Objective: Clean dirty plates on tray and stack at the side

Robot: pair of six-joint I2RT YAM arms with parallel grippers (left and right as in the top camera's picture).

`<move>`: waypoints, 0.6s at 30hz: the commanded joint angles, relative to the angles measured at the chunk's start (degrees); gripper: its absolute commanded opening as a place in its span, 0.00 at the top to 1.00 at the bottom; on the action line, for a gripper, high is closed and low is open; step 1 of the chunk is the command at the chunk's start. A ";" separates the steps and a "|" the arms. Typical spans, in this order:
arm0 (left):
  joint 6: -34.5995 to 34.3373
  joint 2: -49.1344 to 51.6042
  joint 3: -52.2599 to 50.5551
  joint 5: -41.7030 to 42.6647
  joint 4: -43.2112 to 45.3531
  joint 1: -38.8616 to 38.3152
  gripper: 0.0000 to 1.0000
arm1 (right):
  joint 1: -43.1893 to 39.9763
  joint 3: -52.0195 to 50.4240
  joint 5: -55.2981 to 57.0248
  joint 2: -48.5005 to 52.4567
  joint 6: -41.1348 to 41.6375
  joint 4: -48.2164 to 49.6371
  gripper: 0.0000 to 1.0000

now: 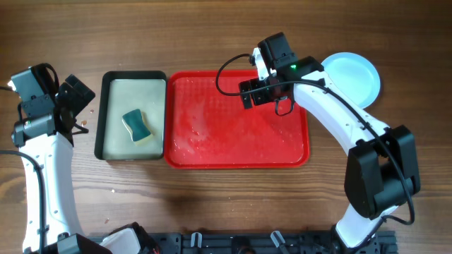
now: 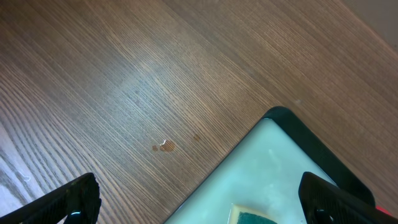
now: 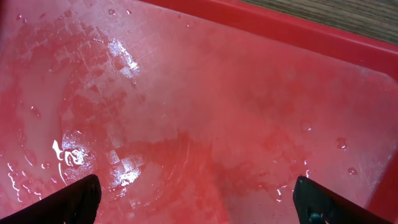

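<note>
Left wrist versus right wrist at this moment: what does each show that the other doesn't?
Only left wrist: a corner of the black-rimmed tray, an edge of the sponge, a small brown stain on the table. Only right wrist: the wet floor of the red tray. Both: wood table and an open gripper, the left gripper and the right gripper.

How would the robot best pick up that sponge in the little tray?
Come from straight above and pinch the sponge across its narrower width, near the middle. It lies flat inside the black tray, whose raised walls would likely block a sideways approach.
</note>
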 commanded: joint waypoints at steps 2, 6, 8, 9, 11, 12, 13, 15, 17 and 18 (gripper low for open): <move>-0.55 -1.03 0.81 0.28 0.15 0.31 0.00 | -0.13 1.20 -0.70 -0.48 -0.81 0.15 0.00; -0.55 -1.03 0.81 0.28 0.15 0.31 0.00 | -0.09 1.20 -0.70 -0.48 -0.81 0.15 0.00; -0.55 -1.03 0.81 0.28 0.15 0.31 0.00 | -0.07 1.20 -0.68 -1.29 -0.83 0.15 0.00; -0.55 -1.03 0.81 0.28 0.15 0.31 0.00 | -0.07 1.20 -0.70 -2.01 -0.81 0.13 0.00; -0.55 -1.03 0.81 0.28 0.15 0.31 0.00 | -0.07 1.20 -0.68 -3.56 -0.83 0.13 0.00; -0.55 -1.03 0.81 0.28 0.15 0.31 0.00 | -0.07 1.20 -0.68 -4.98 -0.81 0.15 0.00; -0.55 -1.03 0.81 0.28 0.15 0.31 0.00 | -0.07 1.20 -0.70 -6.43 -0.81 0.13 0.00; -0.55 -1.03 0.81 0.28 0.15 0.31 0.00 | -0.09 1.20 -0.68 -10.29 -0.83 0.13 0.00; -0.55 -1.03 0.81 0.28 0.15 0.31 0.00 | -0.09 1.20 -0.68 -14.69 -0.83 0.13 0.00; -0.55 -1.03 0.81 0.26 0.15 0.31 0.00 | -0.09 1.20 -0.70 -16.85 -0.81 0.13 0.00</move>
